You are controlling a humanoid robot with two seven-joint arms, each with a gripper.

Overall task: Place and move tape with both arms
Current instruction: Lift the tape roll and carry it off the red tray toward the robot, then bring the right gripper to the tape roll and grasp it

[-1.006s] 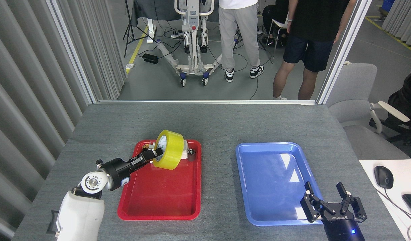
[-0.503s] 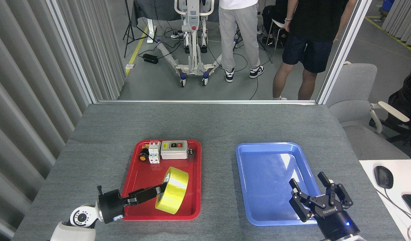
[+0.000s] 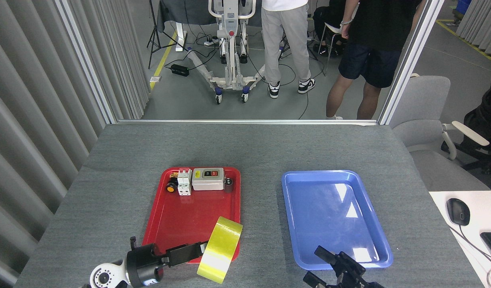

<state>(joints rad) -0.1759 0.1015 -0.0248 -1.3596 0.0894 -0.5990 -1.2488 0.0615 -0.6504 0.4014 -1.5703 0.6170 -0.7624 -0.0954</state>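
The yellow tape [image 3: 220, 250] is held on edge above the near right corner of the red tray [image 3: 189, 224], its lower part reaching over the tray's front rim. My left gripper [image 3: 200, 250] comes in from the lower left and is shut on the tape's left side, one finger [image 3: 185, 253] showing beside the roll. At the bottom edge, just in front of the blue tray [image 3: 333, 216], my right gripper [image 3: 329, 266] stands open with its fingers [image 3: 324, 253] spread and nothing between them.
At the far end of the red tray lie a grey switch box [image 3: 207, 178], a white breaker [image 3: 184, 182] and a black-and-orange push button [image 3: 171, 187]. A mouse [image 3: 457, 211] sits on a white desk at right. Two people stand beyond the table's far edge.
My left gripper has carried the tape from the far end of the red tray toward me, to its near right corner. My right gripper has moved left and toward the bottom edge, staying open.
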